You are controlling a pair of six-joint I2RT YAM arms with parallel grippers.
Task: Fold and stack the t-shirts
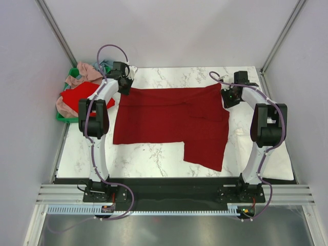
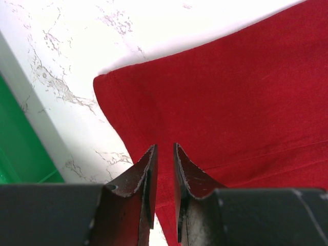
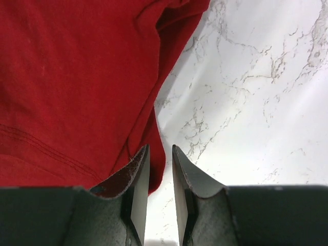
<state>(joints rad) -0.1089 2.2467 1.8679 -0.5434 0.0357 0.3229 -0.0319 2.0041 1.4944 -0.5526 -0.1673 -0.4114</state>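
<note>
- Left gripper [image 2: 164,148] hovers low over one far corner of the dark crimson t-shirt [image 1: 169,115]. Its jaws stand slightly parted with a narrow slit between them. The cloth seen through the slit lies smooth and flat, not pinched.
- Ahead of its fingertips the shirt's hemmed corner rests on the marble table [image 1: 154,154], with bare marble beyond.
- On that gripper's left, on the table at its edge, sits the green crate [image 1: 60,119]. A bright red shirt [image 1: 77,95], a dusty pink shirt [image 1: 87,72] and a bit of light blue cloth [image 1: 105,65] are heaped in it.
- Right gripper [image 3: 160,148] is low at the shirt's other far corner, its jaws likewise a little apart and closed on nothing. The cloth's edge runs under its left finger, and marble shows through the gap and off to its right.
- Between the two grippers the crimson shirt lies spread flat. On the right gripper's side, one part reaches back toward the arm bases, farther than the rest.
</note>
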